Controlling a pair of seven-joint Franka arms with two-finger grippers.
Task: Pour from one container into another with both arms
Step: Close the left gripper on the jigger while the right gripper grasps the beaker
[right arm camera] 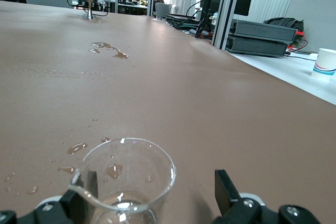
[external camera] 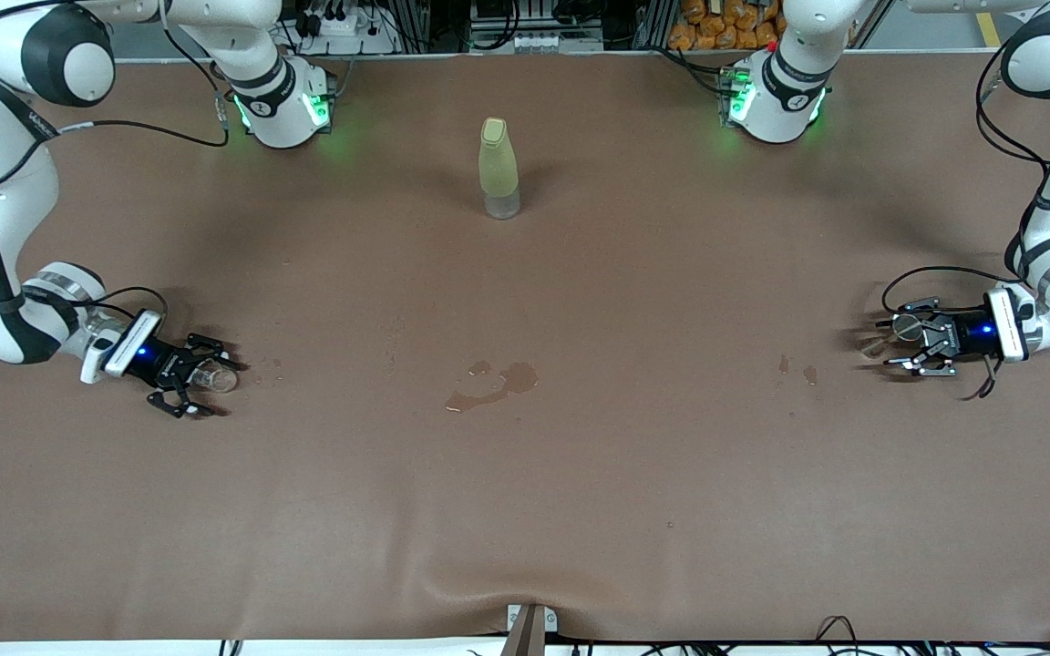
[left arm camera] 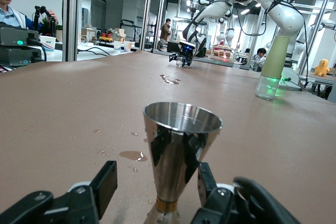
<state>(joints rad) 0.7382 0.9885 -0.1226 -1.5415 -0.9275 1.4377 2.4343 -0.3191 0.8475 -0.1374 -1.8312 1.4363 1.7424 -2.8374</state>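
Tabletop [external camera: 525, 510]: cups between both pincers.

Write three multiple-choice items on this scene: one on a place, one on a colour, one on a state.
1. Where does the bottle stand?
A. between the arms' bases
B. in the left gripper
C. on the spill

2. What colour is the table cover?
A. green
B. brown
C. white

3. How do the left gripper's fingers stand around the metal cup?
A. shut on it
B. open on either side of it
C. away from it

Key: 1 A, it stands upright on the table by the bases; 2 B, brown throughout; 3 B, gaps show on both sides.
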